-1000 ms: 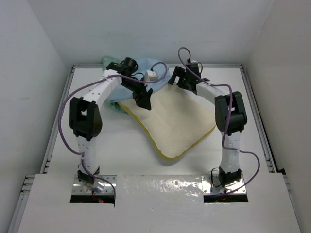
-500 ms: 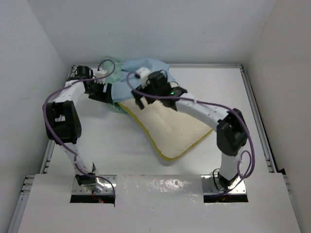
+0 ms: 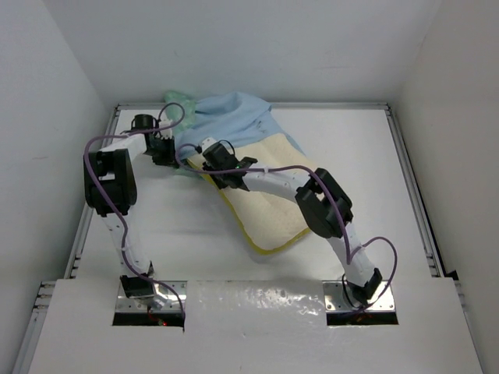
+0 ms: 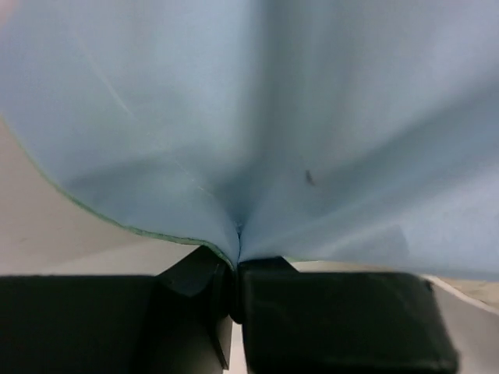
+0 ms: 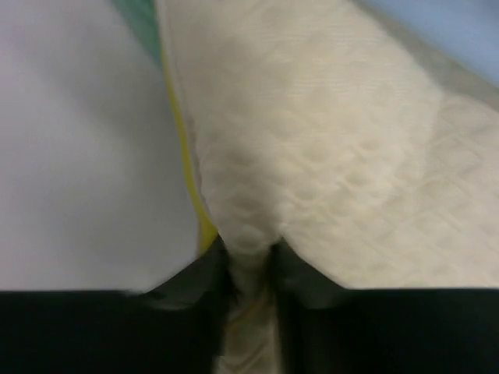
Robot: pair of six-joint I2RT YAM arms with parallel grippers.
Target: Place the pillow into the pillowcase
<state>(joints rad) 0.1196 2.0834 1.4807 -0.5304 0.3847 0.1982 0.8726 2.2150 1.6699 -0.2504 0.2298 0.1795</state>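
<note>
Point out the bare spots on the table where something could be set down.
Widest bare patch: the table between the pillow and the right rail, running to the far right corner. A smaller one lies between the left arm and the pillow's near-left edge. Crowded: the far left, where the pillowcase, the left gripper and the right gripper meet.

1. Far end of the pillow (image 3: 269,206) hidden under the pillowcase (image 3: 234,117)
2. Right wrist view blurred; pillow runs off its top and right edges
3. Left wrist view: pillowcase cut off at top and both sides
4. Left gripper (image 3: 167,149), by pillow's far-left corner: fingertips too small to tell from above
</note>
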